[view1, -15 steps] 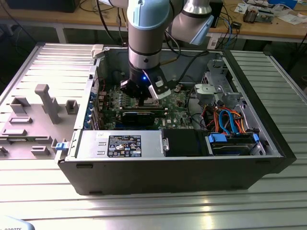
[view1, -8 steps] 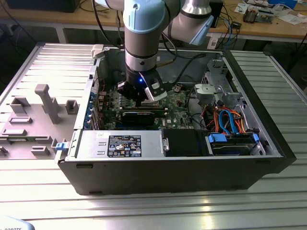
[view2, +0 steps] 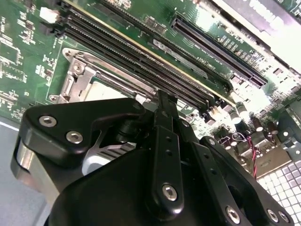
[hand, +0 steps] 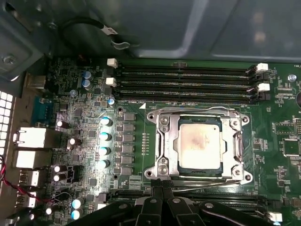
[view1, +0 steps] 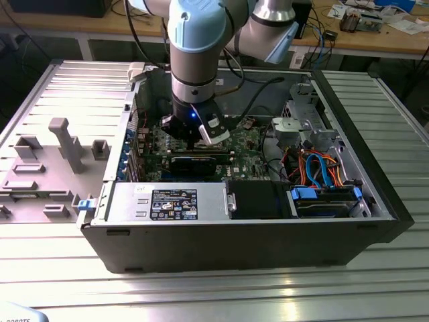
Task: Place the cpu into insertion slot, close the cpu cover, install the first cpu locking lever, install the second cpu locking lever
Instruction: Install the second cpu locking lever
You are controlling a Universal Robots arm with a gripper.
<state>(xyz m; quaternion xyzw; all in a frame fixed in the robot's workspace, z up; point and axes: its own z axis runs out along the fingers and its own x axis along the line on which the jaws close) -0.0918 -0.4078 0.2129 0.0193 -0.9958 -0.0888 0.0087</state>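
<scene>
The dull silver-grey square cpu sits in the dark square insertion slot on the green motherboard, and the thin silvery cpu cover appears to lie closed over it. The levers look latched, though I cannot be sure. The black fingers, pressed together and pinching nothing, hover just beside the socket's edge, with long black memory slots bordering the far side.
</scene>
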